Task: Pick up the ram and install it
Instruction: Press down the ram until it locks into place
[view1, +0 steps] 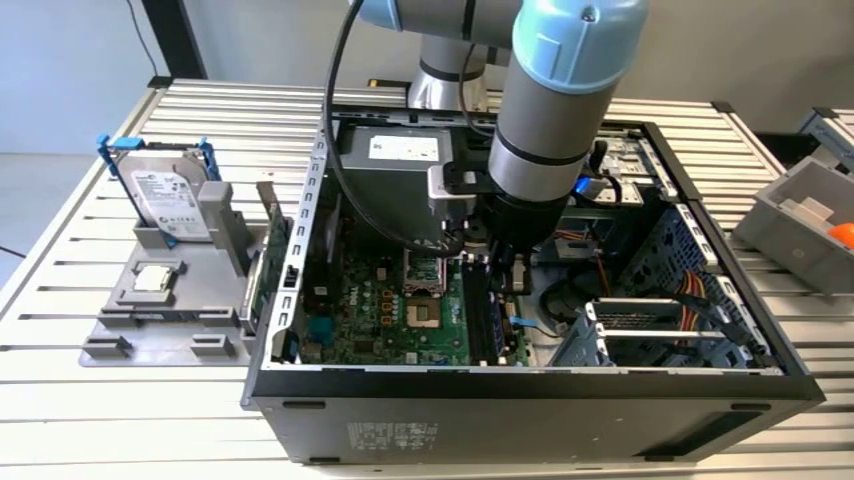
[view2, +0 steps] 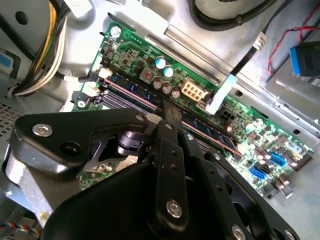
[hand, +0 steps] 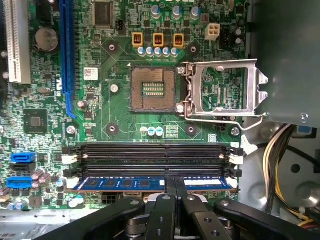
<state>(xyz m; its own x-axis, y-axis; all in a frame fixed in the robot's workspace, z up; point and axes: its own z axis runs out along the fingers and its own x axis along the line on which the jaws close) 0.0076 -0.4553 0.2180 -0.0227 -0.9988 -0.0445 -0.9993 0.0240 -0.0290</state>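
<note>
The ram (hand: 125, 183) is a bluish stick lying along the outermost of the memory slots on the green motherboard (hand: 115, 105), and it also shows in the second wrist view as the ram (view2: 131, 91). My gripper (hand: 175, 186) is over the stick's middle, its two black fingers (hand: 170, 192) pressed together on the ram's top edge. In the exterior view the gripper (view1: 499, 278) reaches down inside the open computer case (view1: 534, 385), over the slots beside the processor socket.
Empty black memory slots (hand: 150, 155) lie beside the ram. The processor socket (hand: 152, 89) has its metal frame (hand: 225, 90) flipped open. Yellow cables (hand: 280, 152) run past the board's edge. A hard drive (view1: 170, 198) stands on a grey fixture (view1: 160, 300), and a green card (view1: 274, 255) leans there.
</note>
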